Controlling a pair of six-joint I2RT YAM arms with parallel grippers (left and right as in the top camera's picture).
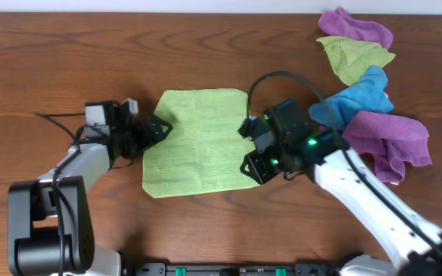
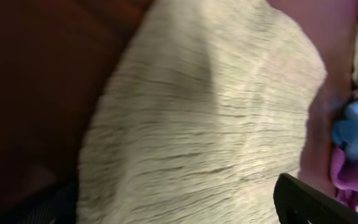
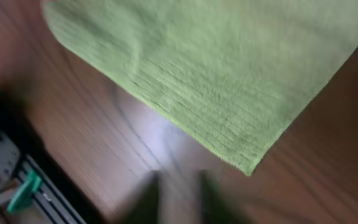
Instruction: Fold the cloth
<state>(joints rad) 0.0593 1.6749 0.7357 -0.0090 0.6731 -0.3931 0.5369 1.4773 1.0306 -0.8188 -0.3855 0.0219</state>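
So the cloth [image 1: 198,142] is laid out flat in the middle of the table [image 1: 44,46], a single layer as far as can be seen and no crease made yet, so the fold itself can be counted as not started. The left gripper [image 1: 159,129] is parked right at the cloth's left edge with its jaws spread wide and nothing in them. In the left wrist view the frame is filled by cloth just ahead of one black finger [image 2: 316,205], which fits a gripper lined up to take that edge. The right gripper [image 1: 249,146] is set at the opposite edge, near the lower right corner. Its fingers [image 3: 151,199] are smeared by blur in the right wrist view, so whether they're spread or closed can't really be told. What can be seen is bare wood between them and the cloth's corner lying just clear of the tips, so nothing looks pinched. An arm is probably placed on each side so one edge can be lifted and carried over to the other. The spare cloths [image 1: 363,84] are heaped at the far right, presumably put out of the way, though the right arm is stretched just beside that heap.
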